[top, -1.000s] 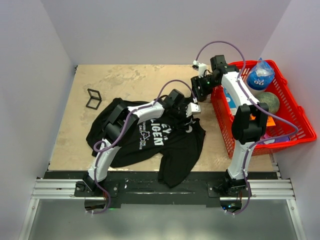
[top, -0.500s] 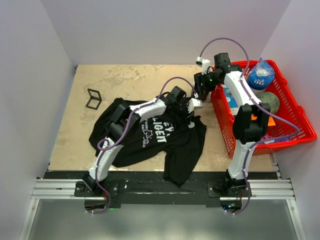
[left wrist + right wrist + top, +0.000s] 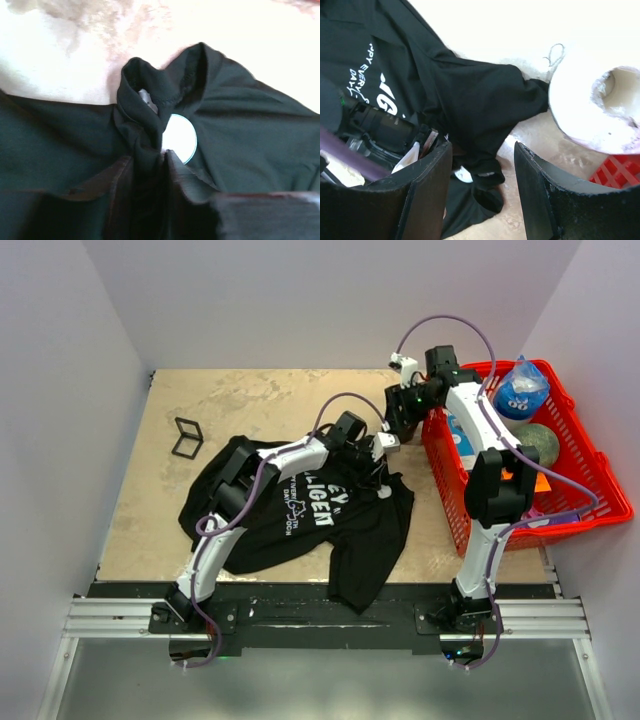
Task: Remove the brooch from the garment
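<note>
**Writing.** White printed lettering on the chest of the garment, a black short-sleeved fabric T-shirt crumpled at the middle of the tan wooden table board. Legible from above in part only: large capitals "LIGENT", cut off on the left by the arm lying across the chest. Smaller lines beneath, too small to read in the top view. In the right wrist view, turned sideways, fragments of those lines: "EVERY" and "DAY".

**Left hand.** Close together and clamped on a raised fold of the garment's black fabric beside a hemmed edge: the dark fingers of the left gripper, with the fold filling the narrow gap between them. Just past the fingertips and touching that fold, a round white disc with a pale teal rim, flat on the fabric. Its manner of attachment: not discernible.

**Right hand.** Jaws of the right gripper wide apart and gripping nothing, poised above a sleeve end of the garment. In the top view, near the left gripper and just beside the far left corner of the red plastic lattice basket.

**Other piece.** A small thin black open-frame piece of two joined hollow rectangles, on bare board at the far left. Well apart from the garment and from both grippers, and touched by nothing.
</note>
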